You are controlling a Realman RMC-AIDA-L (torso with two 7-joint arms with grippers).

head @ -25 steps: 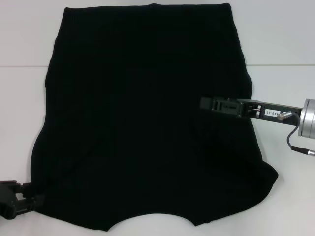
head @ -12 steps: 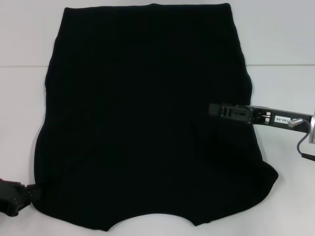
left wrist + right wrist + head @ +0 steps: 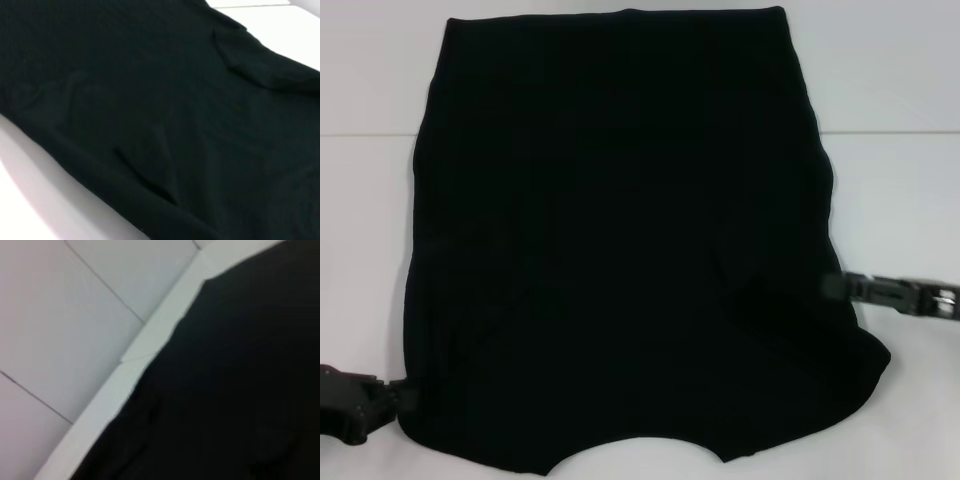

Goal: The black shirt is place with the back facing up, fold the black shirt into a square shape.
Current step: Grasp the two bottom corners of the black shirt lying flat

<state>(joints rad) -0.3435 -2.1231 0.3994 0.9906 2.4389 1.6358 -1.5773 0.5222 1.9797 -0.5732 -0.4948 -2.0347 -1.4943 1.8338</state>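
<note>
The shirt (image 3: 620,240) lay flat on the white surface (image 3: 900,80), filling most of the head view; its straight hem sat at the far side and the curved neckline at the near edge; both sleeves looked already folded inward, giving a roughly rectangular outline with a diagonal crease on each near side. So, as I judge it, the side folds were done; the lengthwise fold that would turn the long shape into a square was not yet made.

The left claw (image 3: 380,400) sat at the near left corner of the shirt, its fingers closed on the cloth. The right claw (image 3: 840,287) was at the shirt's right edge, near the lower part; its fingers' state could not be told. Neither wrist view showed fingers, only black cloth and white surface.

No containers appeared in any view.
</note>
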